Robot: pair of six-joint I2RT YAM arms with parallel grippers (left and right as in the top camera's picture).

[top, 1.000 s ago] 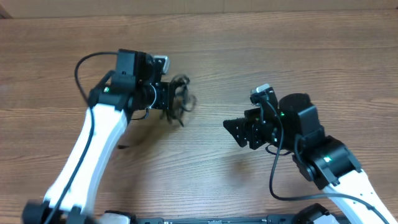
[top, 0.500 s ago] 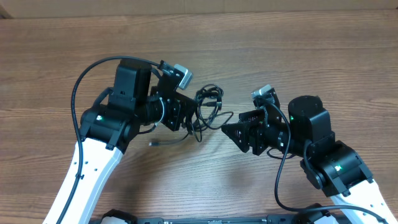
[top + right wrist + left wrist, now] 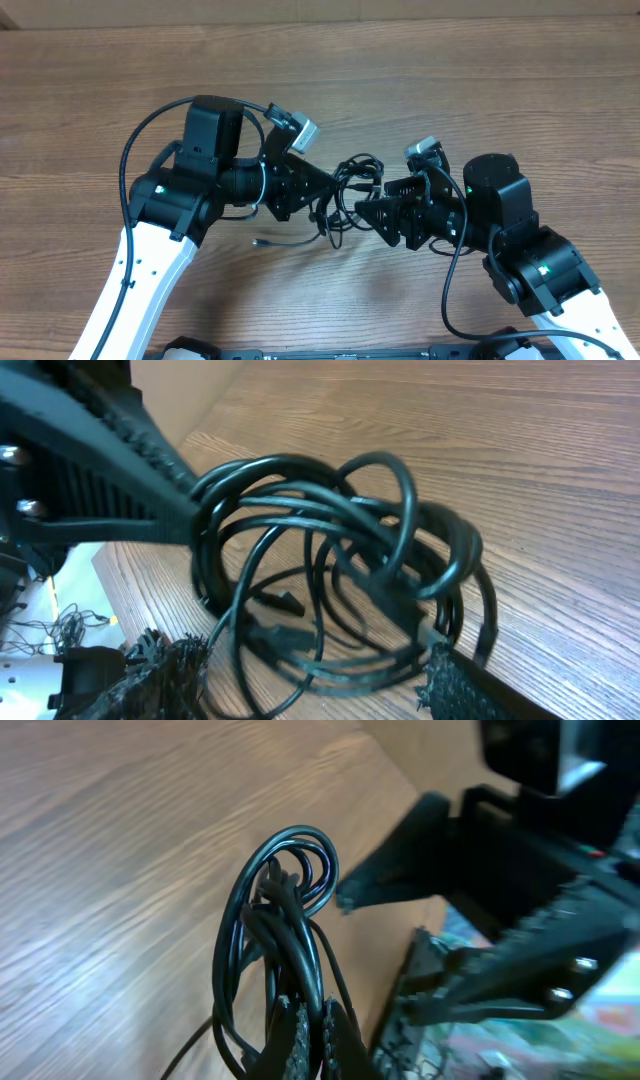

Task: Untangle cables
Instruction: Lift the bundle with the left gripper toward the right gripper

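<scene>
The cables form one tangled black bundle, lifted off the wooden table between the two arms. My left gripper is shut on the bundle; in the left wrist view its pads pinch several strands while a loop stands up above them. My right gripper is open right beside the bundle. In the right wrist view the tangle fills the frame and its lower loops hang between my spread fingertips, with my gripper not closed on them. One plug end hangs above the table.
The left gripper's fingers show at the upper left of the right wrist view, touching the tangle. The wooden table stretches away behind both arms. Thick arm wires loop beside the left arm.
My left gripper has carried the cable bundle to the right and up, until it hangs at the right gripper's fingers. The right arm has shifted slightly left and risen.
</scene>
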